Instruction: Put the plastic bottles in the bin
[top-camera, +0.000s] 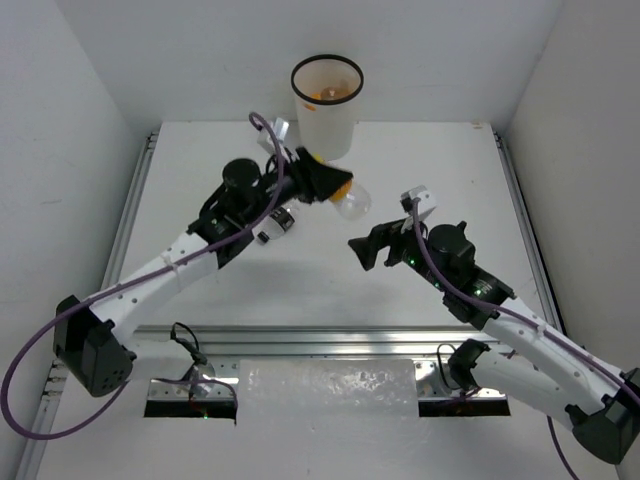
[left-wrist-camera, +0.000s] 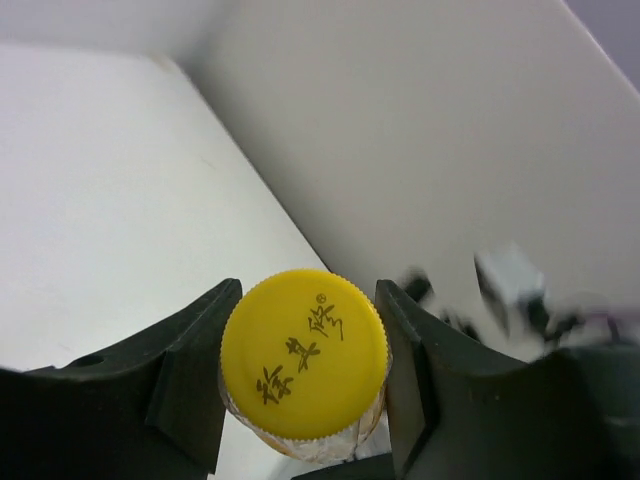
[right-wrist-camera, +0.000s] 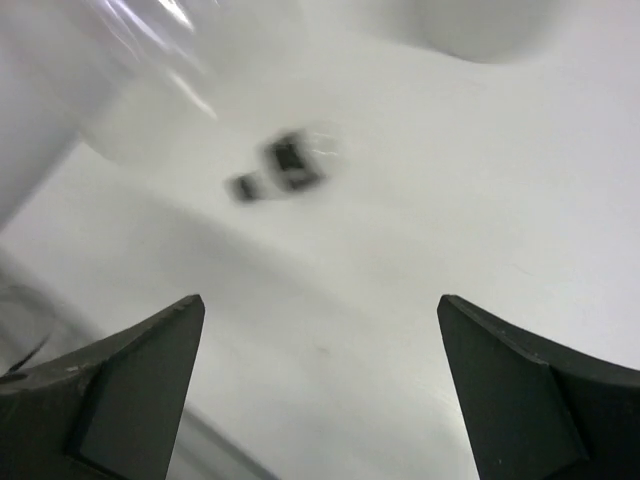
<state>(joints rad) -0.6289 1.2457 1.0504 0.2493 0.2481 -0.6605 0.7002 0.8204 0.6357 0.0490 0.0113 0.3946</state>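
My left gripper (top-camera: 335, 186) is raised just in front of the bin (top-camera: 325, 125), shut on a plastic bottle (top-camera: 355, 204) with a clear body. In the left wrist view the bottle's yellow cap (left-wrist-camera: 304, 353) sits squeezed between the two black fingers (left-wrist-camera: 195, 380). The bin is tall and white with a thin black rim, and something orange shows inside it. A second bottle (top-camera: 276, 224), clear with a dark label, lies on the table under the left arm; it shows blurred (right-wrist-camera: 285, 165) in the right wrist view. My right gripper (top-camera: 364, 250) hovers right of centre, open and holding nothing (right-wrist-camera: 320, 385).
White walls close in the table on the left, back and right. Metal rails (top-camera: 135, 200) run along the table's sides and near edge. A clear plastic-wrapped block (top-camera: 330, 390) lies at the near edge between the arm bases.
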